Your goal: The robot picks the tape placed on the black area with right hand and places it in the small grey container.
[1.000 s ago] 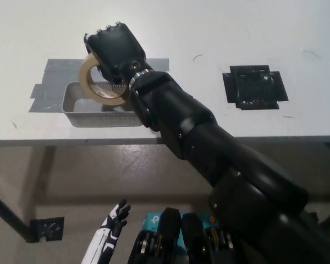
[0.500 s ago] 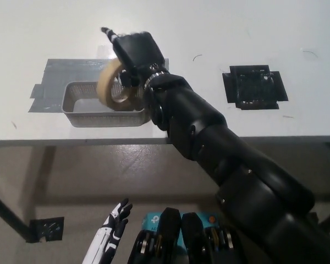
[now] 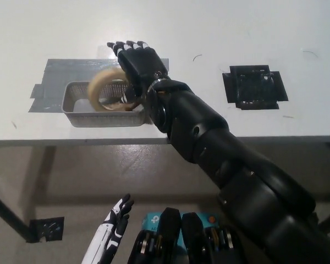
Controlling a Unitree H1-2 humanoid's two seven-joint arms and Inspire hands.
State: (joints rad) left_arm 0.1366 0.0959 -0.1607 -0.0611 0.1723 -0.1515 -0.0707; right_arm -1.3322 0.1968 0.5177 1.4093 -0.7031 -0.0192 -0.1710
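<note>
A beige tape roll (image 3: 106,89) shows blurred and tilted over the small grey mesh container (image 3: 71,107), partly inside it. My black right hand (image 3: 136,59) is just right of the roll above the container's right end, fingers stretched out flat and apart from the roll. The black area (image 3: 254,87) lies on the table to the right, with nothing on it. My white left hand (image 3: 113,228) rests low at the bottom left, below the table edge, fingers spread.
The container stands on a grey taped patch (image 3: 58,71) near the table's front edge (image 3: 71,141). My right forearm (image 3: 198,132) crosses the table edge diagonally. A small black plate (image 3: 46,227) lies on the floor at lower left.
The right hand has opened and let go of the tape roll, which has dropped left and down into the container. The left hand has stayed put.
</note>
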